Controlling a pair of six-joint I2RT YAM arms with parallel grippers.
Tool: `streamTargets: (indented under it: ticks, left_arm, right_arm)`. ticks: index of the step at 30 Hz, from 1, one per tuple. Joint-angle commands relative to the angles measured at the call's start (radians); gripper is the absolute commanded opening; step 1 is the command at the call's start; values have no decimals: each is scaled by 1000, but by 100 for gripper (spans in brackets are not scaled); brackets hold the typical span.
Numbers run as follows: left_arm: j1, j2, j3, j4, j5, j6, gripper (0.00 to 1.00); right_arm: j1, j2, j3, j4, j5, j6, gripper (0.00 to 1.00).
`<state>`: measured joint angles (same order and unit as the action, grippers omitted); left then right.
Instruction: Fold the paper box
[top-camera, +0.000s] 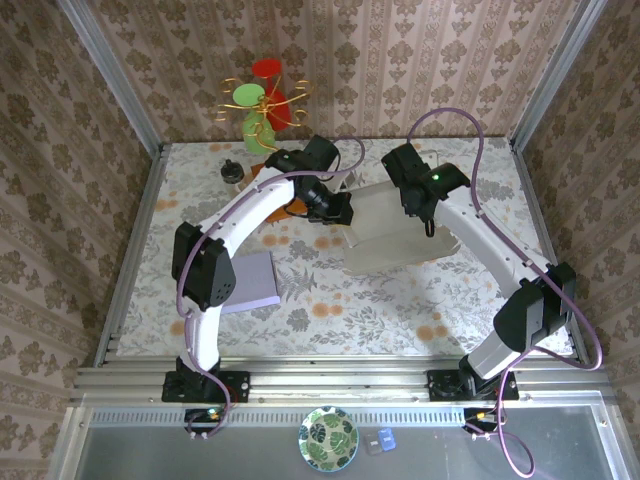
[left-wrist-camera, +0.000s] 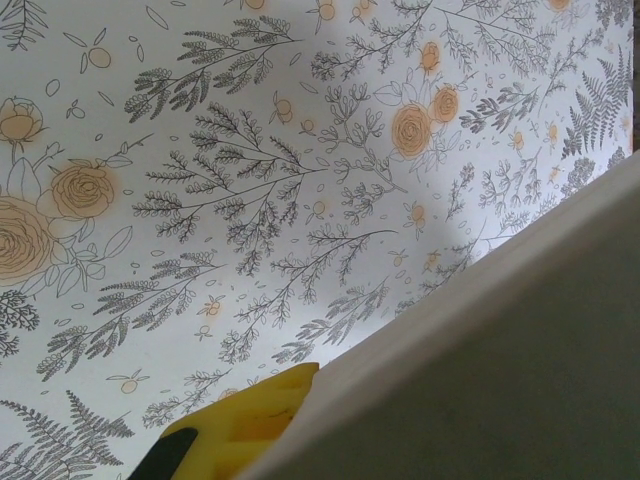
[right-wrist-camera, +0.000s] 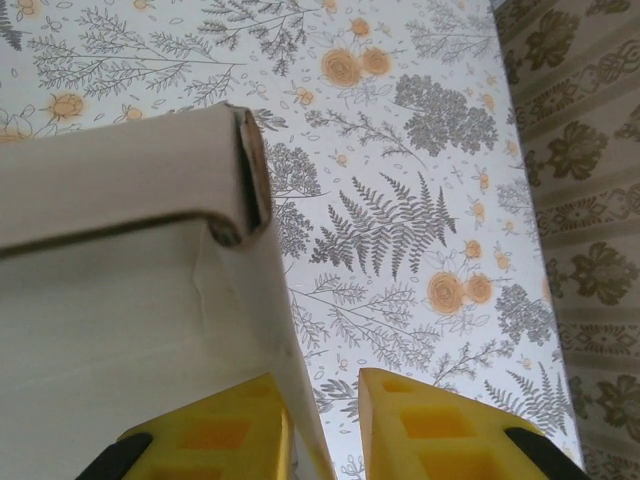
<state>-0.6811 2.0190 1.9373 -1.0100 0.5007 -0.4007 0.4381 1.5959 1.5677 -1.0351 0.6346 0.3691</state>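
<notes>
The paper box (top-camera: 392, 232) is pale cardboard, partly folded, held up above the table, a bit right of its middle. My left gripper (top-camera: 342, 214) is at its left edge. In the left wrist view one yellow finger (left-wrist-camera: 245, 418) lies against a box panel (left-wrist-camera: 500, 360), which hides the other finger. My right gripper (top-camera: 418, 205) is over the box's far side. It is open (right-wrist-camera: 325, 425), with a box wall (right-wrist-camera: 140, 300) standing between the fingers, touching the left one and apart from the right one. A folded corner (right-wrist-camera: 235, 170) of the box rises just ahead.
A purple pad (top-camera: 256, 281) lies at the left by the left arm. A stand with red and green discs (top-camera: 262, 100) is at the back, a small dark object (top-camera: 232, 172) beside it. The patterned wall (right-wrist-camera: 585, 200) is close on the right.
</notes>
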Motion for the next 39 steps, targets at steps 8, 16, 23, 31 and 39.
streamTargets:
  ticks: [8,16,23,31,39]
  left_arm:
    - [-1,-9,24,-13,23,-3,0]
    - [-1,-47,-142,109,-84,-45,0]
    - [-15,-65,-380,353,-164,-93,10]
    - [-54,-55,-604,654,-212,-165,10]
    - [-80,-92,-698,819,-242,-182,21]
  right_arm:
    - [-15,0,-32,18,29,23,1]
    - [38,-20,-136,-19,92,211,0]
    - [81,-45,-329,39,41,367,0]
    - [105,-86,-498,134,11,466,0]
    - [107,-91,-537,147,-4,477,0]
